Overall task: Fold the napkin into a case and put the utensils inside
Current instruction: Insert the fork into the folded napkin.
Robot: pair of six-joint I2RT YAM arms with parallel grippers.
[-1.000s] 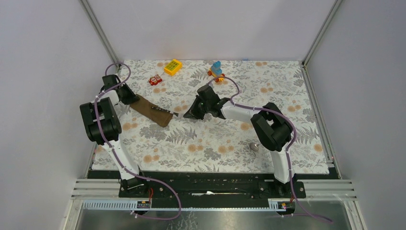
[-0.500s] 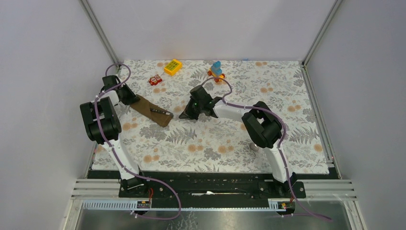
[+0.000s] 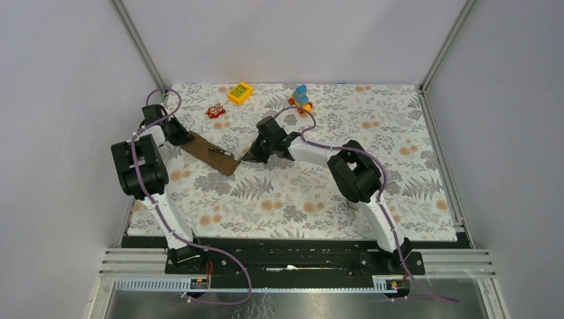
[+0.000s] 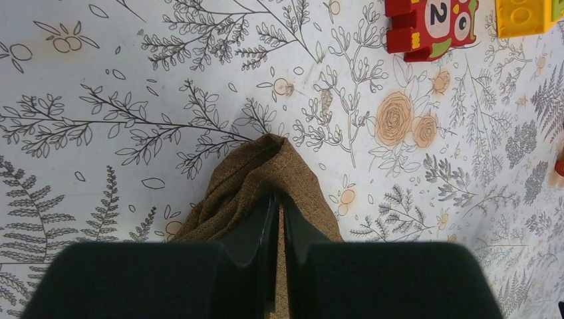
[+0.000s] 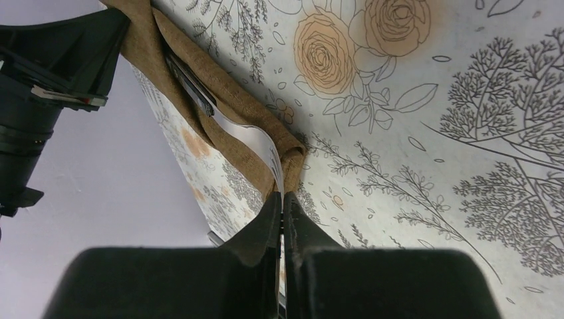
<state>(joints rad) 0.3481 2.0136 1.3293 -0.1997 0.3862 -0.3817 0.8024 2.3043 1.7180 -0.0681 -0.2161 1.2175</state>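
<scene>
The brown napkin lies folded as a narrow case (image 3: 211, 153) at the left of the tablecloth. My left gripper (image 3: 184, 137) is shut on its far left end, where the cloth (image 4: 256, 169) bunches round the fingertips (image 4: 266, 216). My right gripper (image 3: 247, 158) is at the case's right end, shut on a thin flat utensil (image 5: 261, 145). The utensil's dark far part (image 5: 191, 85) lies in the fold of the case (image 5: 229, 106) and shows in the top view (image 3: 223, 152). The left gripper's body (image 5: 56, 60) shows beyond the case. I cannot make out the spoon.
A red block (image 3: 215, 111), a yellow block (image 3: 240, 92) and a blue-and-orange toy (image 3: 300, 97) stand along the far side. The red (image 4: 432, 23) and yellow (image 4: 525, 14) blocks lie just beyond the left gripper. Frame posts and walls bound the table.
My right arm has moved left toward the case, carrying the thin utensil farther into the fold. The left gripper and the case's left end have stayed put.
</scene>
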